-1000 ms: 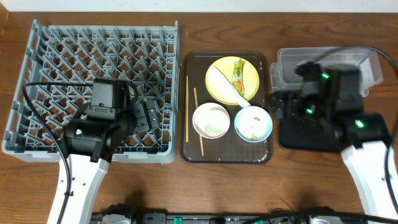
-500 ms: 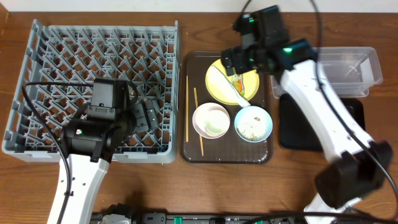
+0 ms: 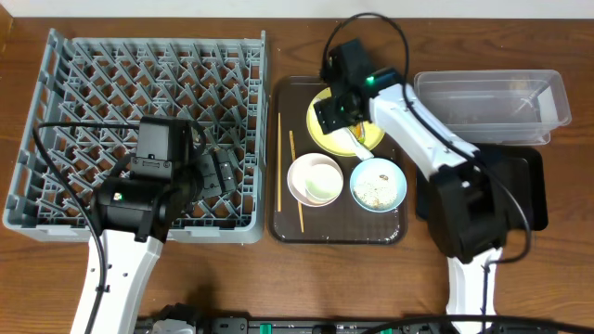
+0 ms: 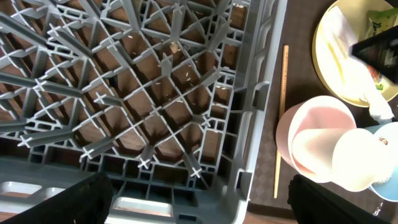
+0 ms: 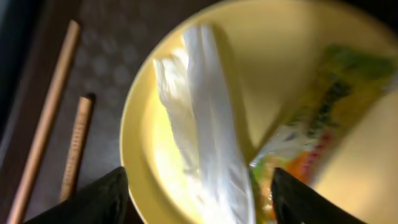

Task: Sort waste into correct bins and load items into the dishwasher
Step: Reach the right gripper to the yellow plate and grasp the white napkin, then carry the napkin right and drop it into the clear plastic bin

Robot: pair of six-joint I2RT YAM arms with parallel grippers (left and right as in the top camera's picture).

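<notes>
My right gripper [image 3: 332, 113] [image 5: 199, 199] is open, low over the yellow plate [image 3: 376, 116] [image 5: 149, 143]. The white paper strip [image 5: 205, 124] lies on the plate between its fingers, and the green-and-yellow wrapper [image 5: 323, 118] lies by the right finger. My left gripper [image 3: 218, 172] [image 4: 199, 205] is open and empty over the grey dish rack [image 3: 93, 93] [image 4: 124, 93], near its front right. A white bowl [image 3: 316, 178] holds a small white cup [image 4: 357, 158]. A light blue bowl [image 3: 378, 184] holds rice scraps. Two chopsticks [image 3: 279, 162] lie on the left of the brown tray.
The plate, bowls and chopsticks sit on a dark brown serving tray [image 3: 339, 232]. A clear tub [image 3: 492, 97] stands at the back right with a black tray [image 3: 520, 195] in front of it. The right arm stretches across the black tray.
My right arm has swung left, from over the black tray to down over the yellow plate. The left arm has not moved.
</notes>
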